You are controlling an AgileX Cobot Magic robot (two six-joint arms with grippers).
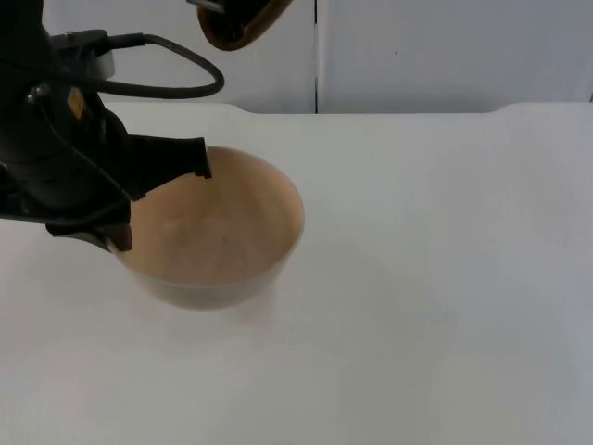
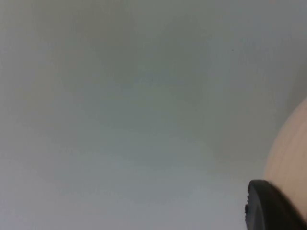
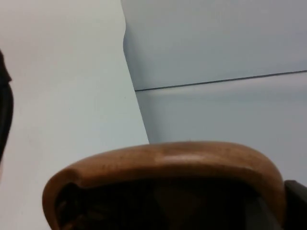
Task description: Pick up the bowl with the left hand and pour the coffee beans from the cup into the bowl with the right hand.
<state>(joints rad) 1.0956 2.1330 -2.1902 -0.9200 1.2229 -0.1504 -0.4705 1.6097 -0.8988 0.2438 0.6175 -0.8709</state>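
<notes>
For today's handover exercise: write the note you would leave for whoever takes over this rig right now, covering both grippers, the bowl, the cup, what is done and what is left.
Left gripper: clamped on the near-left rim of the bowl, which is held just above the white table.
Right gripper: holds the brown cup high above the bowl, by the grey wall; the right wrist view shows its rim tipped on its side.
Done: bowl gripped, cup raised and tilted.
Left: the bowl looks empty, so the coffee beans have yet to be poured in.
</notes>
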